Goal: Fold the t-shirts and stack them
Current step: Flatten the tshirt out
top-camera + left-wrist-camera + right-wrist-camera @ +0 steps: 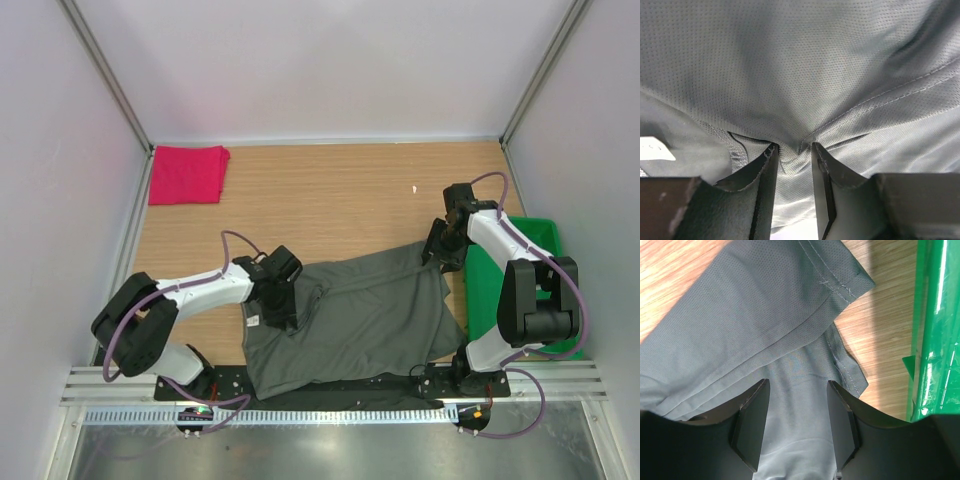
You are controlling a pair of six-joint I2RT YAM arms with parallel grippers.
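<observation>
The dark grey-olive t-shirt (360,320) is lying spread and rumpled on the table (330,190), along the middle of its near edge, with its hem reaching that edge. The pinkish-red t-shirt (187,174) is sitting folded in the far left corner, well apart from it.

The left pincer (793,146) is pressing down on the left part of the grey shirt. Its jaws are standing a little apart, and a pucker of cloth is gathering between its fingers (765,172). Whether they are clamping it I cannot tell.

The right pincer (797,385) is hanging over the shirt's far right corner, near the table's right edge and just beside the green tray (935,315). Its jaws are standing about half open, with smooth, unpinched cloth lying between them.
</observation>
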